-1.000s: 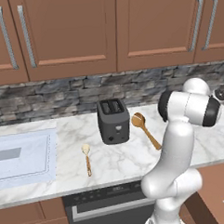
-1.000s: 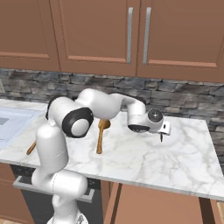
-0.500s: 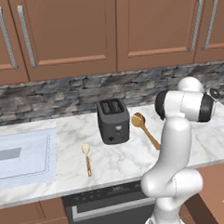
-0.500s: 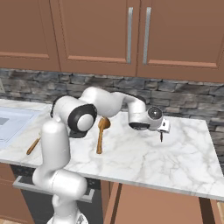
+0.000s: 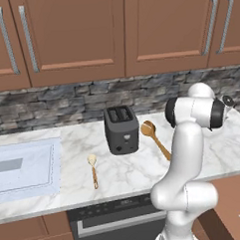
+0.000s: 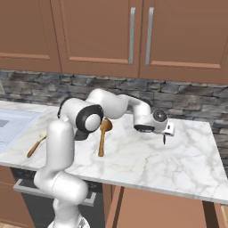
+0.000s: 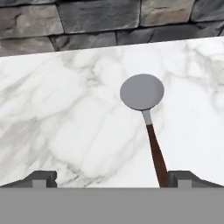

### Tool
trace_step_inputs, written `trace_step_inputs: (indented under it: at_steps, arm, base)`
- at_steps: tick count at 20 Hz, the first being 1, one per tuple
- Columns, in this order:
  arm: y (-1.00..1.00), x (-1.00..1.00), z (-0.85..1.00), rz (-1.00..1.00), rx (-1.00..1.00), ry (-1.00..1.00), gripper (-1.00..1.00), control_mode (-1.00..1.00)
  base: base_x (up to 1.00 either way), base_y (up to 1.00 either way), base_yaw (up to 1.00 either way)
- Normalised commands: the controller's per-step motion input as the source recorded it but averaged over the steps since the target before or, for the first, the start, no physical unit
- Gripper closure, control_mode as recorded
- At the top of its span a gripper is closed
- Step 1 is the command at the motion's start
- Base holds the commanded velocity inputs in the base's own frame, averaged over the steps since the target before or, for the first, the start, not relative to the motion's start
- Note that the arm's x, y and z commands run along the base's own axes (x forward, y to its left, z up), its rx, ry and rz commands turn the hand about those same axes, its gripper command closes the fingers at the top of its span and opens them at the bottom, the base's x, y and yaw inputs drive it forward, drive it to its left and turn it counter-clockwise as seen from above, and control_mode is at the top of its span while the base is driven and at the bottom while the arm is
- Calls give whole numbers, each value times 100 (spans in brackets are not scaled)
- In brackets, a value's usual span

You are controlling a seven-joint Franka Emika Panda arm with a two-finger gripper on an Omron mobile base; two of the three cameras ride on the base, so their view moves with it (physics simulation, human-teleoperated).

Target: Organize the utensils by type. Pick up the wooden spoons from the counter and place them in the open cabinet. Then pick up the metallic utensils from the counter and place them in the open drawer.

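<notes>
A metallic utensil with a round grey head [image 7: 142,92] and a dark reddish-brown handle lies on the white marble counter [image 7: 65,109] in the hand view. My gripper [image 7: 113,179] hovers just above it, open, and the handle passes close to the right fingertip [image 7: 186,178]. In the right base view the gripper [image 6: 164,133] hangs over the counter's right part [image 6: 187,160]. The long golden-brown wooden spoon [image 5: 155,138] [image 6: 103,133] lies right of the toaster. The shorter wooden spoon [image 5: 93,169] [image 6: 36,143] lies near the front edge. The open cabinet is out of view.
A dark toaster [image 5: 121,129] stands mid-counter. A sink basin [image 5: 22,167] sits at the left. Closed wall cabinets with silver bar handles [image 6: 140,35] hang above a stone backsplash [image 7: 87,17]. My own arm [image 6: 84,120] reaches across the long spoon.
The arm's elbow has swung slightly to the right in the right base view and the hand has shifted a little to the right. The spoons and toaster have not moved.
</notes>
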Motion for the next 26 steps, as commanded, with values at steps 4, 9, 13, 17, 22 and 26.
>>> trace_step_inputs:
  at_steps: [4,9,13,17,22,26]
  arm:
    - [-24,7,-15,0,0,1,-100,-100]
    - [-15,2,-18,0,0,0,-100,-100]
    - [-10,4,-20,0,-2,0,-100,-100]
    - [-5,6,-22,0,-3,0,-100,-100]
    - [-1,14,-15,0,-2,0,-100,-100]
    - [-6,18,-10,0,-1,0,-100,-100]
  base:
    - [0,0,0]
    - [0,0,0]
    - [0,0,0]
    - [0,0,0]
    - [0,0,0]
    - [0,0,0]
